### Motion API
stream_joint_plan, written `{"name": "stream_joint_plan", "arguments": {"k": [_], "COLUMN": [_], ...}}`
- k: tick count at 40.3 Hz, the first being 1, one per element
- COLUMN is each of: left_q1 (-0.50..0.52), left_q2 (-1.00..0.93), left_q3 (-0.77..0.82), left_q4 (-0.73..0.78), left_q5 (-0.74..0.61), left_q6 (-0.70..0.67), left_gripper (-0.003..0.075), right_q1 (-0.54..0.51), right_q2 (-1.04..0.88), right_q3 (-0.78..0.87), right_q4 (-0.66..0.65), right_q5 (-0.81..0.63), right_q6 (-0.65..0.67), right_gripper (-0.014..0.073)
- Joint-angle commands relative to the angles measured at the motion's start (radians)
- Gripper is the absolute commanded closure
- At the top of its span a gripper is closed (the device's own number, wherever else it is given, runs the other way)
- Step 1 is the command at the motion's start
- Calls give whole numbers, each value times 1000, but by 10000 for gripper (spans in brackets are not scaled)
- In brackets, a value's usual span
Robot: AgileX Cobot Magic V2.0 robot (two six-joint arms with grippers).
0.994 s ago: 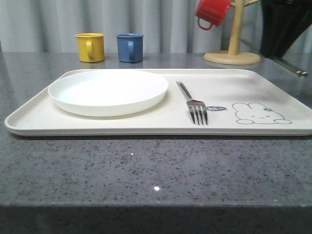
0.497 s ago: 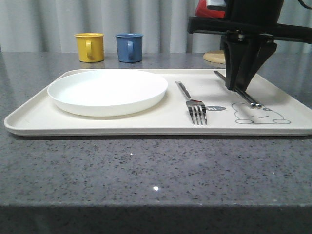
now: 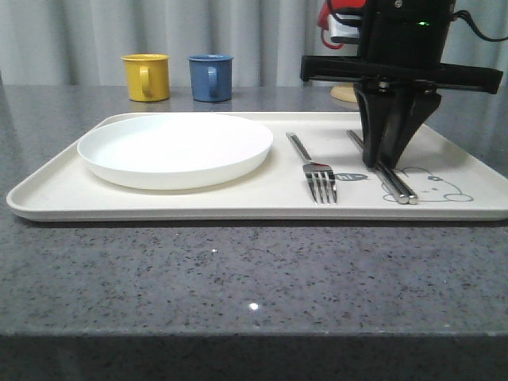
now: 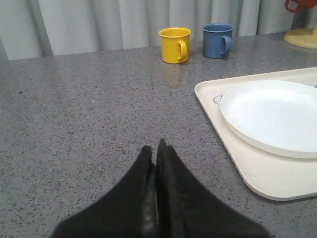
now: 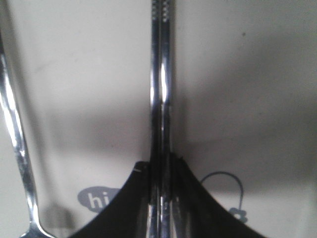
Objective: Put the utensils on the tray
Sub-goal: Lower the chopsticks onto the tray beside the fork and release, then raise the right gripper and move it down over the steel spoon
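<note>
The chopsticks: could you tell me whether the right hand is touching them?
Touching: the right wrist view shows the right hand closed on the chopsticks.

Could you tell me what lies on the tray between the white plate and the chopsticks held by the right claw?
In the front view, the fork lies there on the tray, between plate and chopsticks.

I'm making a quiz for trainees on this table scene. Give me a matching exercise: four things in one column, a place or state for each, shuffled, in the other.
Things:
1. fork
2. chopsticks
3. white plate
4. left gripper

Places or states:
A. shut, holding nothing, over the bare table
B. clamped between the right gripper's fingers
C. on the left part of the tray
D. lying free on the tray, between plate and chopsticks

Pairs: 1-D, 2-B, 3-C, 4-A
</note>
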Motion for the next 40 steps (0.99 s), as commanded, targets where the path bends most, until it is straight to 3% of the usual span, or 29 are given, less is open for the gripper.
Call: {"name": "stream_joint_plan", "arguments": {"k": [1, 6, 11, 22, 40], "left_q1": [-1, -1, -1, -1, -1], "left_q2": [11, 11, 11, 11, 11], "left_q3": [-27, -27, -27, -27, -27], "left_q4": [-14, -14, -14, -14, -14], "left_q5": [-78, -78, -78, -78, -78], "left_q6": [-13, -13, -13, -13, -13], "left_gripper": [738, 738, 738, 738, 738], "right_q1": [-1, -1, -1, -83, -523], "right_q2": [-37, -38, -62, -154, -208], "right_q3": [-31, -31, -37, -113, -46], "right_q4": [2, 3, -13, -62, -97], "right_q5": [-11, -10, -9, 109, 93], "right_q6": [1, 1, -6, -178, -458], "right_gripper": [482, 288, 188, 192, 192]}}
